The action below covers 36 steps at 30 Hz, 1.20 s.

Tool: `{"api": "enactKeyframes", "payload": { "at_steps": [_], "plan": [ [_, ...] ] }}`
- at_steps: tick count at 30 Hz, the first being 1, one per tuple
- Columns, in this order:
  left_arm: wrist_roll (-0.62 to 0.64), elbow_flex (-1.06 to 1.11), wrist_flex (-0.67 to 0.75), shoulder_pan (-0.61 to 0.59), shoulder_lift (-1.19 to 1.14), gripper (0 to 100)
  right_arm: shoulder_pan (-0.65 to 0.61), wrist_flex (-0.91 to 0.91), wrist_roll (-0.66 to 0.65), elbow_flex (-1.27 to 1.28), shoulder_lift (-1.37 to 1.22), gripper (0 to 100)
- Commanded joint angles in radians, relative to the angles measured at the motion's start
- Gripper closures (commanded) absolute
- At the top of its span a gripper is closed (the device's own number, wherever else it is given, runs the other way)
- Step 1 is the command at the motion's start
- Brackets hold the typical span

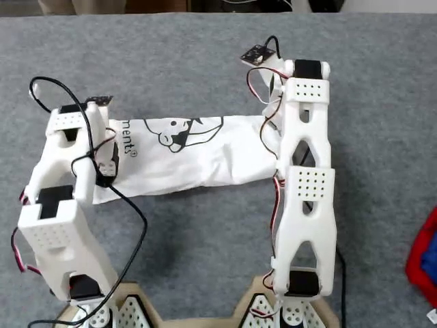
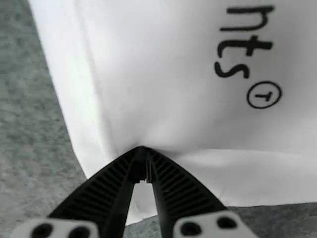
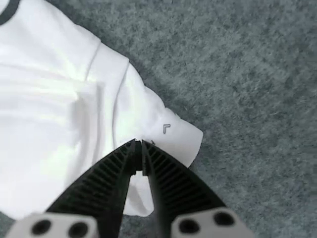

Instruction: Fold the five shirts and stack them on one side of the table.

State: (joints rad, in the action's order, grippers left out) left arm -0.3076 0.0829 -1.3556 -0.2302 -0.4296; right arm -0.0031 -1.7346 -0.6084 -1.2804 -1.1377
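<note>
A white shirt with a black cartoon print lies folded into a long strip across the grey table cover. My left gripper is shut on the shirt at its left end, beside the black lettering, and the cloth puckers at the tips. My right gripper is shut on the shirt's right end, at a sleeve hem with a small grey mark. In the high view the left arm stands over the left end and the right arm over the right end.
Grey cloth covers the whole table. A red and blue item pokes in at the right edge. The arm bases sit at the front edge. There is bare cloth behind and in front of the shirt.
</note>
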Motion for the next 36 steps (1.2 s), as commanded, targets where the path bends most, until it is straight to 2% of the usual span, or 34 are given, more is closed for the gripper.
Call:
{"api": "enactKeyframes", "payload": {
  "at_steps": [1,9,18,23,28,33,36],
  "plan": [
    [-0.054,-0.035,-0.048,-0.037,-0.053,98,0.016,0.011,-0.002,-0.048,0.008,99.0],
    [-0.011,-0.135,-0.055,-0.011,-0.067,98,0.018,0.008,-0.002,-0.054,0.013,99.0],
    [0.012,-0.549,-0.292,0.054,-0.076,98,0.104,-0.054,0.049,-0.124,0.154,99.2],
    [0.012,-0.646,-0.292,0.028,-0.077,98,0.134,-0.054,0.069,-0.010,0.282,99.2],
    [0.015,-0.629,-0.209,-0.068,-0.147,97,0.143,-0.048,0.071,0.091,0.363,99.1],
    [0.012,-0.706,-0.259,-0.115,-0.271,86,0.143,-0.048,0.069,0.093,0.360,99.1],
    [0.012,-0.806,-0.318,-0.117,-0.303,83,0.143,-0.046,0.064,0.093,0.360,99.1]
  ]
}}
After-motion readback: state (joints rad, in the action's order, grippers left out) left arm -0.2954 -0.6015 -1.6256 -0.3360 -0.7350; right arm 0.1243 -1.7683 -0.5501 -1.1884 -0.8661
